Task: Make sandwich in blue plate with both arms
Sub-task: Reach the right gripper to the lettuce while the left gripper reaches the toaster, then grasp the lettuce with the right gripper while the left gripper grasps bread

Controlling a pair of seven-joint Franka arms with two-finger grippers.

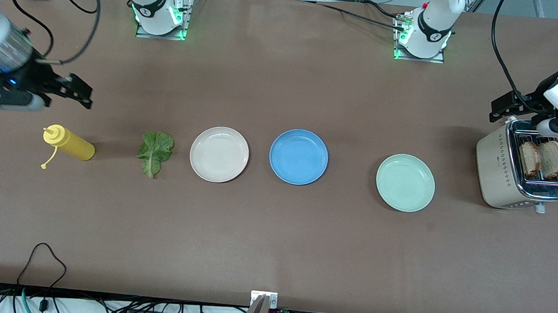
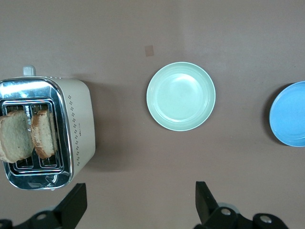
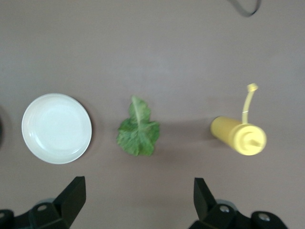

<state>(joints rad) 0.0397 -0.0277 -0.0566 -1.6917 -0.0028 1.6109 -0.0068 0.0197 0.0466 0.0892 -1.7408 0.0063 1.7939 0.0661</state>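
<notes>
A row of things is laid across the middle of the brown counter [image 1: 273, 244]. At the right arm's end a yellow plastic squeeze bottle with a tethered cap [image 1: 67, 144] is seen standing upright, and beside it, toward the counter's centre, a crinkly green lettuce leaf [image 1: 154, 151] is spread flat on the bare surface. Next in the row a round cream-white plate [image 1: 219, 154] is set, then the round, shallow medium-blue plate with a raised rim [image 1: 298, 156], placed near the counter's centre and holding nothing. A round pale mint-green plate [image 1: 405, 182] is placed well apart from it toward the left arm's end, slightly nearer the front edge. Close to the edge at the left arm's end a beige and chrome two-slot toaster [image 1: 497, 167] is stood, and two light-brown toasted bread slices with darker crust [image 1: 543, 158] are seen standing up out of its slots, one per slot.

The left gripper [image 2: 138, 202] is held in the air just beside the toaster, over the counter, with its fingers spread wide and nothing between them. The right gripper [image 3: 136, 200] is held over the counter at the right arm's end, above the ground near the squeeze bottle, its fingers likewise spread apart and empty.
</notes>
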